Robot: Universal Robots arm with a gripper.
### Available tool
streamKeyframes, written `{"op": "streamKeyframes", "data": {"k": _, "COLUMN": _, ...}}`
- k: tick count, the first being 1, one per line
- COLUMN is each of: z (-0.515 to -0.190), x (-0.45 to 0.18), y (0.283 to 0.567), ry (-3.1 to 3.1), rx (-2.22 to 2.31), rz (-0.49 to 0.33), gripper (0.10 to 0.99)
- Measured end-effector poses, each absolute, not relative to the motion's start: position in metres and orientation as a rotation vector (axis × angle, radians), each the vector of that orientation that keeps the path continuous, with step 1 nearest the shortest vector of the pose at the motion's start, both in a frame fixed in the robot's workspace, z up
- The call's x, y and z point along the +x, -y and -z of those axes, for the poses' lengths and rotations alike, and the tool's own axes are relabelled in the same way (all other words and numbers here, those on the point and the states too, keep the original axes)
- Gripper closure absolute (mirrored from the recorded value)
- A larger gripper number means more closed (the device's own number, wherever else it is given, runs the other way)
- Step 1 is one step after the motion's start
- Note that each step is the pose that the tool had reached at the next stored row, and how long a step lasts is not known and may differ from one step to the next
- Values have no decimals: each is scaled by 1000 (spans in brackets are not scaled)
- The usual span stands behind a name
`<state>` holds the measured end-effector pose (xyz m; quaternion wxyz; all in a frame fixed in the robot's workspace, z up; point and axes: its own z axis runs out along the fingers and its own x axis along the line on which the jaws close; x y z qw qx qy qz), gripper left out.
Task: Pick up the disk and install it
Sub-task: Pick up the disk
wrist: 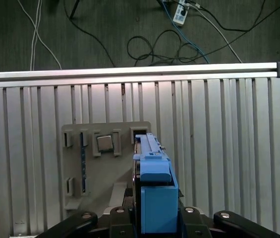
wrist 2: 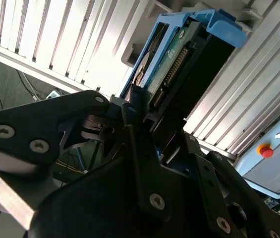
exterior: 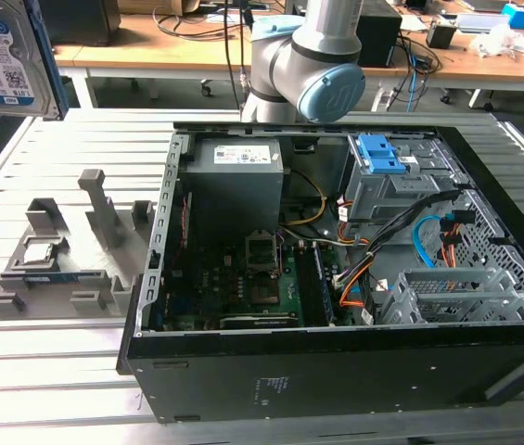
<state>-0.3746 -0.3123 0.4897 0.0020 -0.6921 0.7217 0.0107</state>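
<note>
The disk (exterior: 2, 56) hangs high at the exterior view's far left, well above the table, its white-and-blue label facing the camera. In both wrist views it stands edge-on, with blue side rails (wrist: 154, 193) and a green connector edge (wrist 2: 177, 62). My gripper (wrist: 154, 220) is shut on the disk, with black fingers (wrist 2: 132, 111) pressed against its lower end. Seen in the first wrist view, the disk is above the grey parts fixture (wrist: 105, 168), lifted clear of it.
The open computer case (exterior: 150, 306) lies on the slatted aluminium table (exterior: 48, 371), a grey drive cage with a blue latch (exterior: 382, 158) at its back. The fixture (exterior: 57, 269) holds a small square chip (wrist: 105, 144). The arm's base (exterior: 303, 65) stands behind the case.
</note>
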Motion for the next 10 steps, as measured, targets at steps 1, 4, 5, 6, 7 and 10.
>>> {"op": "streamKeyframes", "data": {"k": 1, "z": -492, "x": -375, "y": 312, "ry": -2265, "rx": -2171, "rz": -34, "gripper": 722}}
{"op": "streamKeyframes", "data": {"k": 4, "z": -499, "x": -375, "y": 312, "ry": -2265, "rx": -2171, "rz": -34, "gripper": 722}}
{"op": "streamKeyframes", "data": {"k": 5, "z": -503, "x": -375, "y": 311, "ry": -2265, "rx": -2171, "rz": -34, "gripper": 722}}
{"op": "streamKeyframes", "data": {"k": 6, "z": -506, "x": -375, "y": 311, "ry": -2265, "rx": -2171, "rz": -34, "gripper": 722}}
{"op": "streamKeyframes", "data": {"k": 7, "z": -511, "x": -375, "y": 311, "ry": -2265, "rx": -2171, "rz": -34, "gripper": 722}}
{"op": "streamKeyframes", "data": {"k": 10, "z": -520, "x": -374, "y": 311, "ry": -2265, "rx": -2172, "rz": -34, "gripper": 722}}
